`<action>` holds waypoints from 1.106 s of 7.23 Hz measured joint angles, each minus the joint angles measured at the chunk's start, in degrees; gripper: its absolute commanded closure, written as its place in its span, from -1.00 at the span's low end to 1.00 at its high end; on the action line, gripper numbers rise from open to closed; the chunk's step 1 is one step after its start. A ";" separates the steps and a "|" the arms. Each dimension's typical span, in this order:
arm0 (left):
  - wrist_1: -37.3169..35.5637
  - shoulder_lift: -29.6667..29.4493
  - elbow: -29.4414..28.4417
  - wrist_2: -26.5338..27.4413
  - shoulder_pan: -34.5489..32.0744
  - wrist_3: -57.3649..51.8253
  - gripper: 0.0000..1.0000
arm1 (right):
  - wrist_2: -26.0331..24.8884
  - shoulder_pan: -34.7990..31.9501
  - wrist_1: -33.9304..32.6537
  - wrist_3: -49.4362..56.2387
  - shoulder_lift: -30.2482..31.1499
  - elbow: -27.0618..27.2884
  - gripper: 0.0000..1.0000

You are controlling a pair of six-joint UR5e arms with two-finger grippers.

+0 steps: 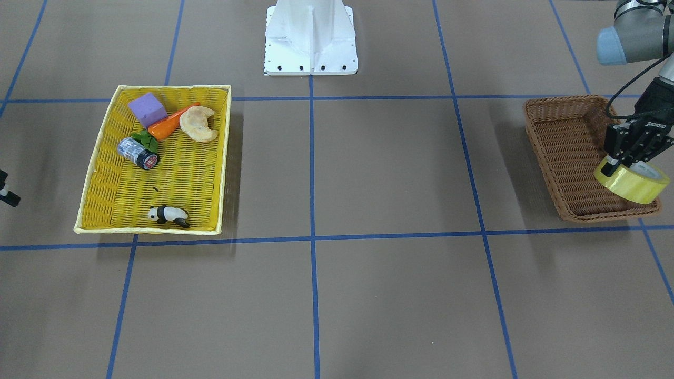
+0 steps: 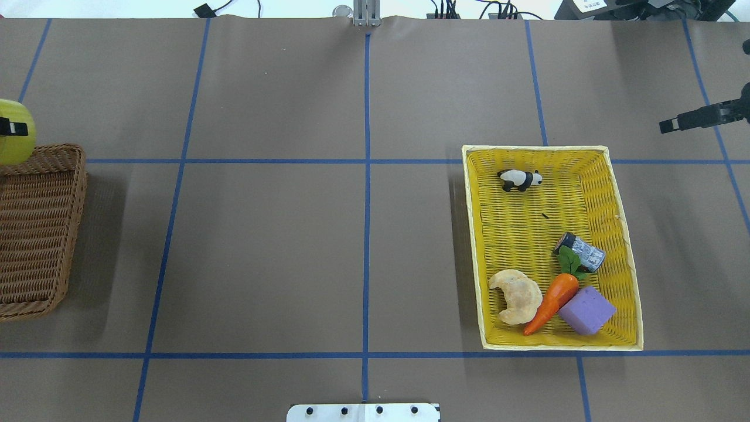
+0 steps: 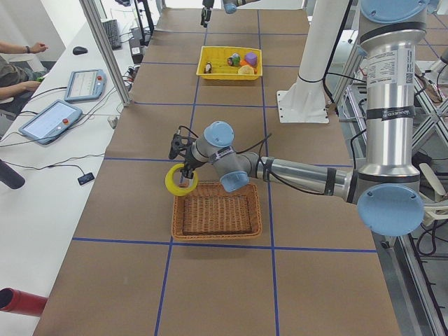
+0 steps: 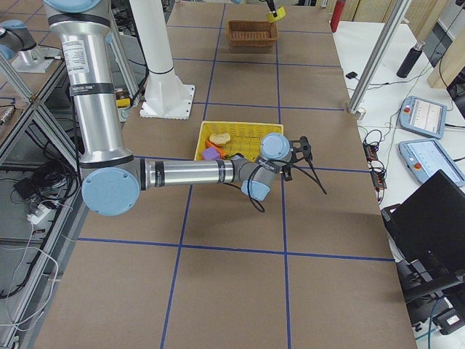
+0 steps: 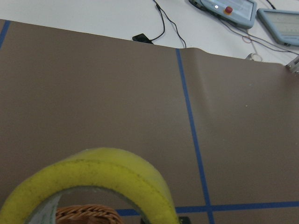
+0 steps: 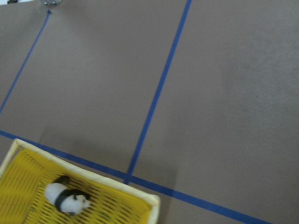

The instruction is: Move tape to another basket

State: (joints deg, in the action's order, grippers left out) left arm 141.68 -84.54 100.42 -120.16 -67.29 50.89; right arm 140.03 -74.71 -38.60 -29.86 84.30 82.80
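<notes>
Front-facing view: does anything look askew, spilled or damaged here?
Nothing is spilled or damaged. Two small things: the grey can lies on its side in the yellow tray, against the leaves of the carrot, and the tape hangs tilted in the left gripper by the brown basket, at its corner, not set down.
</notes>
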 measured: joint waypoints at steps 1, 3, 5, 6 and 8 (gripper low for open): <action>-1.70 1.16 0.05 -0.21 0.06 -0.84 1.00 | 0.04 -1.81 -3.47 4.92 0.87 0.09 -1.00; -9.13 1.71 0.17 -0.54 0.71 -1.82 1.00 | 0.20 -3.61 -7.48 8.28 3.00 0.75 -1.00; -16.83 1.06 -0.23 -2.74 1.32 -5.64 1.00 | 0.11 -3.90 -14.74 12.59 3.50 1.68 -1.00; -20.14 0.36 -0.56 -5.28 1.41 -7.28 1.00 | -0.49 -4.32 -20.79 19.13 2.97 1.81 -1.00; -23.94 -0.45 -1.02 -7.88 1.46 -9.45 1.00 | -2.39 -6.08 -33.90 32.11 0.71 2.06 -1.00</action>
State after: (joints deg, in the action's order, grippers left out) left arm 117.74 -84.99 99.40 -128.05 -65.84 41.43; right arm 137.63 -80.79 -72.50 2.25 85.01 84.86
